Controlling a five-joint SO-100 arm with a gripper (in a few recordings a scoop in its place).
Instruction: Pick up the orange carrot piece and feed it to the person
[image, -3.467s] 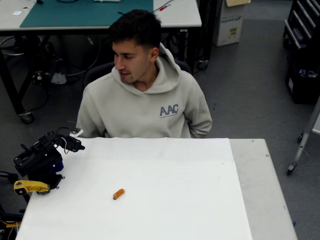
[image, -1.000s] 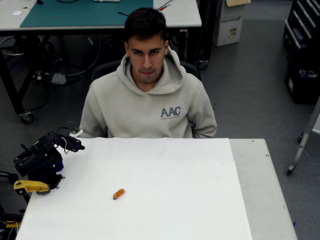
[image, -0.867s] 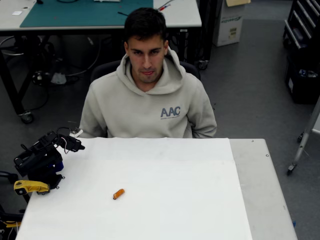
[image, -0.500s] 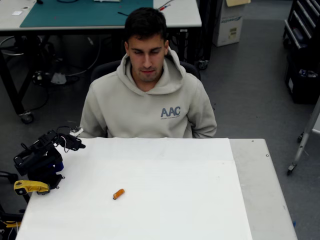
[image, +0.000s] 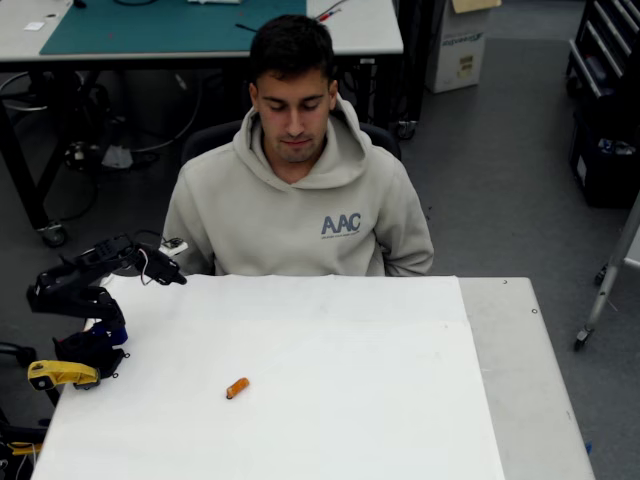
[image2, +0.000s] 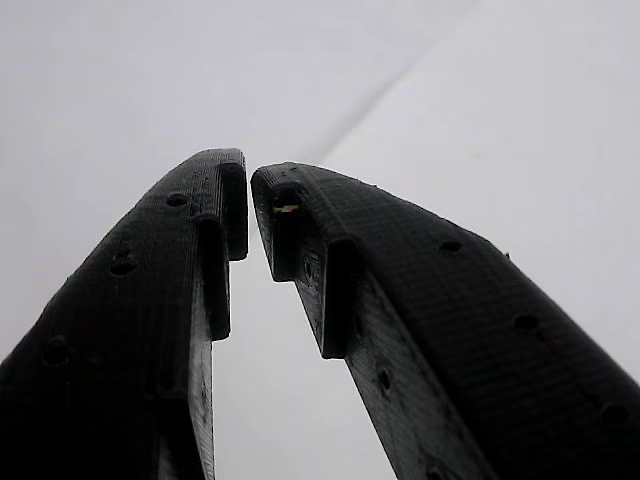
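A white desk (image: 400, 400) fills the lower part of the overhead view, and the orange carrot piece (image: 237, 388) lies on it alone, in the left half of the top and somewhat nearer the near edge than the far one, tilted a little so one end points toward the far right corner. The black arm stands off the desk's left edge, with a yellow clamp-like part (image: 60, 374) at its base. Its gripper (image: 172, 274) reaches out over the far left corner of the desk, well apart from the carrot piece and holding nothing. In the wrist view the gripper (image2: 249, 200) has its two black fingers (image2: 150, 300) drawn nearly together, the tips just short of touching with a thin gap widening toward the base, and pale white surface behind them. The person (image: 300, 200) sits behind the far edge of the desk in a light hoodie with "AAC" on the chest, head bowed toward the desk top. Behind the person stands another table with a green mat (image: 170, 25).
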